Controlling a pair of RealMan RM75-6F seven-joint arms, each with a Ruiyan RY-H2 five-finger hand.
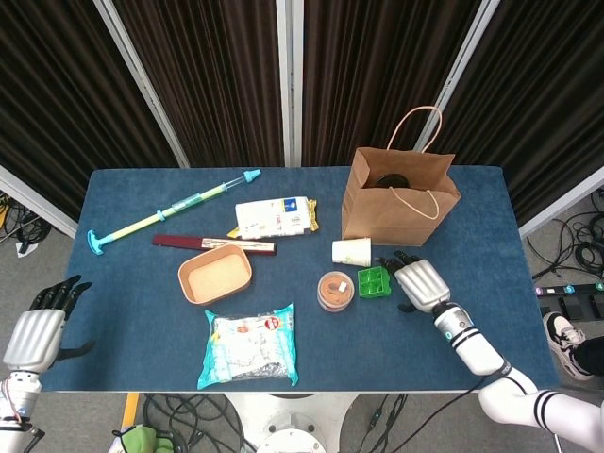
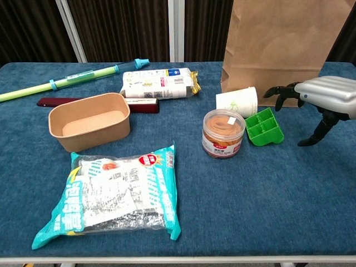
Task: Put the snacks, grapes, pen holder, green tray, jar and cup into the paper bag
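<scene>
The left hand is seen at the lower left, off the table's near corner, with fingers spread and nothing held. On the blue table a long green-and-yellow tube is laid diagonally at the far left, with a dark red case beside it. A tan oval bowl is set in front of the case; no contents can be made out in it. A flat snack bag is laid near the front edge, and a white snack pack lies behind the bowl. A clear jar with an orange-brown filling stands upright near the centre. A white paper cup is tipped on its side behind the jar, near the foot of the paper bag. The green tray lies just right of the jar, its compartments bare. The bag stands open, and a dark round object is seen inside it. The right hand is held just right of the green tray, fingers spread and curved downward, gripping nothing; whether a fingertip touches the tray cannot be told.
</scene>
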